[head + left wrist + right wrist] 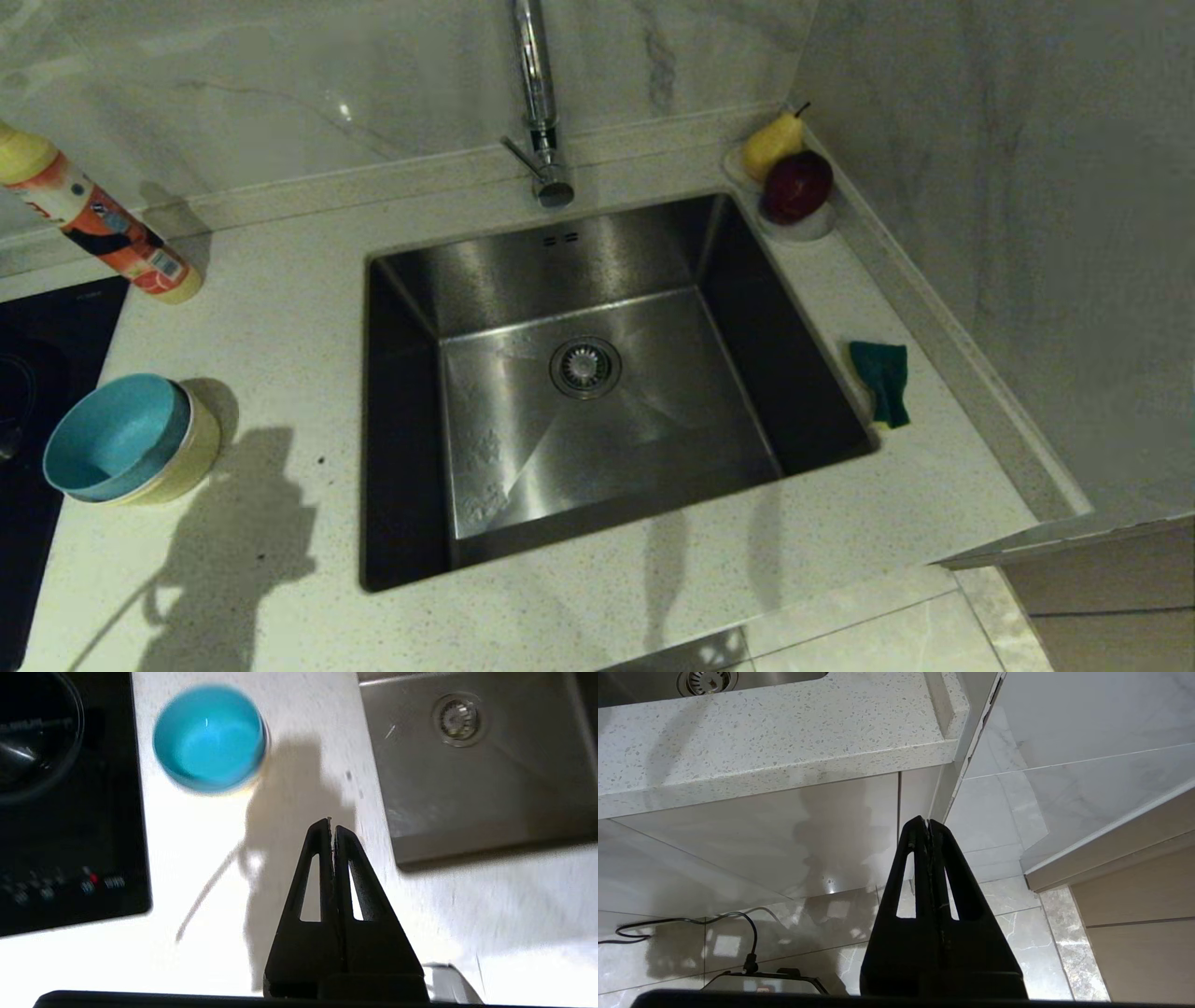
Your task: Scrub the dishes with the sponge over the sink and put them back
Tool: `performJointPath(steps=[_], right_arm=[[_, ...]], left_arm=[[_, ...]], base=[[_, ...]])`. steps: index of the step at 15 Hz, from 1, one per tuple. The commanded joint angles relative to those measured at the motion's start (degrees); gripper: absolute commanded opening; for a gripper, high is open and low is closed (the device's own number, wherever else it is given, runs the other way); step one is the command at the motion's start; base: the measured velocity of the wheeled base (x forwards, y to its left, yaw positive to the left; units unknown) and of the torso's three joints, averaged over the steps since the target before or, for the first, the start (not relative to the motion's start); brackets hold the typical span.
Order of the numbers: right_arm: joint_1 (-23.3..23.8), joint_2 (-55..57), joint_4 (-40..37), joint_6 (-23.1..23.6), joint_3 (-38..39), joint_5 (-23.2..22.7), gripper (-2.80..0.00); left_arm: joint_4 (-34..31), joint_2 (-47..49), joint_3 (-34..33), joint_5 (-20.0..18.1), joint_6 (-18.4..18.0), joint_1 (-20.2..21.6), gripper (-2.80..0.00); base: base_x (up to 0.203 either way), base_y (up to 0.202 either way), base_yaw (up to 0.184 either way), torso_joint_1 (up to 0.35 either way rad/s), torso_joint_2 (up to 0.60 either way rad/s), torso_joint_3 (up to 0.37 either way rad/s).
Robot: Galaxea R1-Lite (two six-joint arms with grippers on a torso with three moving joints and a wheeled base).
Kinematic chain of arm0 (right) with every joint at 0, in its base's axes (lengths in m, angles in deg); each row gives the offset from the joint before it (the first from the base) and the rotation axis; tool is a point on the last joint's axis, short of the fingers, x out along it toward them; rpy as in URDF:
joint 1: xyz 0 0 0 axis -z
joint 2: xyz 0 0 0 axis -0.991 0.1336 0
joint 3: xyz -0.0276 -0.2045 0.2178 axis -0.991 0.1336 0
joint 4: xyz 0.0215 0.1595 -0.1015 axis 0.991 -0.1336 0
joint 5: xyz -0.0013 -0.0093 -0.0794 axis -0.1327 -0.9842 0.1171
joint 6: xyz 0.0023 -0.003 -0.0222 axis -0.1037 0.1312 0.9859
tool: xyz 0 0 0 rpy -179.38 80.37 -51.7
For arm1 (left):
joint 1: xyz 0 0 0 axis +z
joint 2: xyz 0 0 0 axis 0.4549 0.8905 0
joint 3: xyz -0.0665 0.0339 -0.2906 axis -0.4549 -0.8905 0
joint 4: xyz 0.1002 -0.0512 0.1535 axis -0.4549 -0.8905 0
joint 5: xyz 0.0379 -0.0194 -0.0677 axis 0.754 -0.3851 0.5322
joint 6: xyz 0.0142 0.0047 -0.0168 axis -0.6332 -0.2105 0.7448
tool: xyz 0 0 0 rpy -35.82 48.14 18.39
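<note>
A light blue bowl (117,437) sits nested in a yellow bowl (191,457) on the counter left of the sink (597,373); the blue bowl (210,737) also shows in the left wrist view. The green sponge (882,381) lies on the counter right of the sink. Neither arm shows in the head view. My left gripper (332,823) hangs shut and empty above the counter between the bowls and the sink basin (467,765). My right gripper (928,822) is shut and empty, parked above and just past the counter's front edge, over the floor.
A spray bottle (98,224) lies at the back left, a black cooktop (37,373) left of the bowls. A white dish (812,226) with a pear (773,142) and a red fruit (796,185) stands at the sink's far right corner. The faucet (540,103) rises behind the sink.
</note>
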Motion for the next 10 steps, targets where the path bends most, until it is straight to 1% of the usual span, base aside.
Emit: performJointPath(steps=[1, 4, 7, 8, 9, 10], right_arm=[[-0.02, -0.10, 0.07, 0.00, 0.01, -0.01, -2.80], [-0.02, -0.01, 0.07, 0.00, 0.01, -0.01, -2.80], [-0.02, -0.08, 0.01, 0.00, 0.01, -0.01, -2.80], [-0.02, -0.10, 0.07, 0.00, 0.01, -0.01, -2.80], [-0.02, -0.04, 0.07, 0.00, 0.01, -0.01, -2.80], [-0.02, -0.10, -0.01, 0.00, 0.01, 0.01, -2.80]], left_arm=[[2.19, -17.18, -12.10, 0.33, -0.04, -1.28, -2.80], [3.62, -27.91, -22.66, -0.66, -0.28, -1.77, -2.80], [6.44, -29.48, -32.30, -1.07, 0.63, -1.91, -2.80], [10.47, -29.53, -36.01, -1.04, 0.60, -1.92, -2.80], [16.12, -29.56, -38.35, -0.73, 0.88, -1.92, -2.80], [18.00, -29.58, -39.08, -0.45, 0.79, -1.92, -2.80]], base=[[0.000, 0.000, 0.000, 0.000, 0.00, 0.000], [0.000, 0.000, 0.000, 0.000, 0.00, 0.000], [0.000, 0.000, 0.000, 0.000, 0.00, 0.000], [0.000, 0.000, 0.000, 0.000, 0.00, 0.000], [0.000, 0.000, 0.000, 0.000, 0.00, 0.000], [0.000, 0.000, 0.000, 0.000, 0.00, 0.000]])
